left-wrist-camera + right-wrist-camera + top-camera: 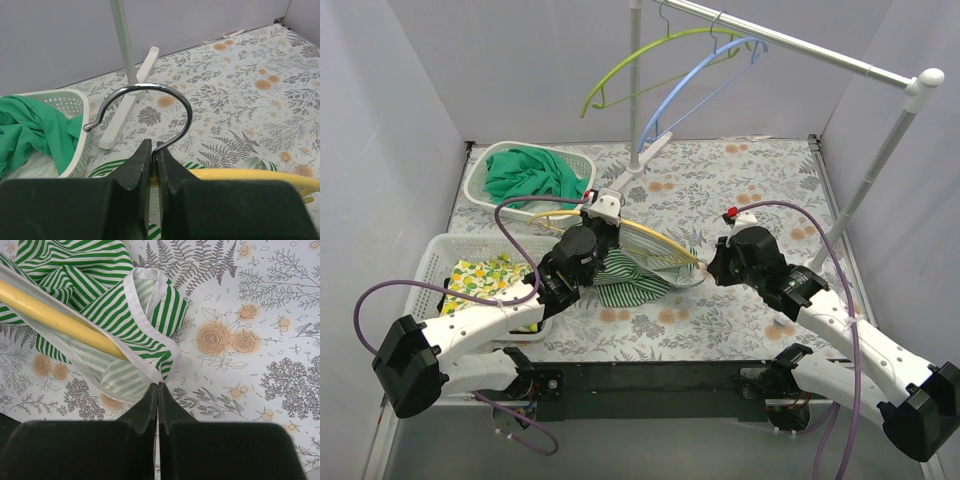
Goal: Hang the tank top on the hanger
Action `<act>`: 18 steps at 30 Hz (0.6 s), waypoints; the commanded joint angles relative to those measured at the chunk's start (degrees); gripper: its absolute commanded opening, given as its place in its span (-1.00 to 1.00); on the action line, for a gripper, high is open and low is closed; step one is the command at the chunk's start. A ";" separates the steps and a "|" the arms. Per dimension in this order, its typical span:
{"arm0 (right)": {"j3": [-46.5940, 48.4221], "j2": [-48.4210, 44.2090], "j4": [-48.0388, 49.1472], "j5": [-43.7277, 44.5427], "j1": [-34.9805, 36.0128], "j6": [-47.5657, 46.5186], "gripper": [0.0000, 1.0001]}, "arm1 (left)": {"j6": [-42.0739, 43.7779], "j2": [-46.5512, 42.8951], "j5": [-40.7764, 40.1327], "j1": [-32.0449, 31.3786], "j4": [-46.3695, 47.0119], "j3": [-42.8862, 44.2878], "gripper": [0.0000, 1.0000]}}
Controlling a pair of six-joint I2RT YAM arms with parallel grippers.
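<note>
Now left claw (156, 151) clamps the hanger (260, 179); right claw (158, 390) pinches the tank top (100, 270).

The thin yellow hanger (655, 240) is held well above the middle of the worktop (750, 190). Its metal hook (150, 89) is upright, pinched at the neck by the left gripper (156, 150). The green-and-white striped tank top (100, 270) lies bunched beneath it. One white-edged strap is stretched over a hanger arm, its edge meeting the right gripper (157, 390) at the closed jaws.

rack pole (634, 90) behind L hand (603, 207), basket (480, 172) left, tbl (760, 185) open far-right
</note>
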 commanded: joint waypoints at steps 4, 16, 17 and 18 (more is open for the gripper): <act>7.88 0.10 -4.69 -1.76 -0.14 -0.92 -0.97 | 1.22 -0.55 -1.42 -0.30 3.32 -0.16 -1.00; 27.47 11.00 -6.55 -1.68 5.04 2.77 -0.97 | -0.71 6.57 -15.65 -5.39 7.10 5.98 -1.00; 28.54 11.70 -6.46 -1.25 5.31 2.95 -0.97 | -0.89 8.14 -16.79 -5.92 6.84 7.99 -1.00; 29.50 12.93 -6.37 -0.63 5.83 3.21 -0.97 | -1.15 9.03 -19.42 -6.53 7.10 8.71 -1.00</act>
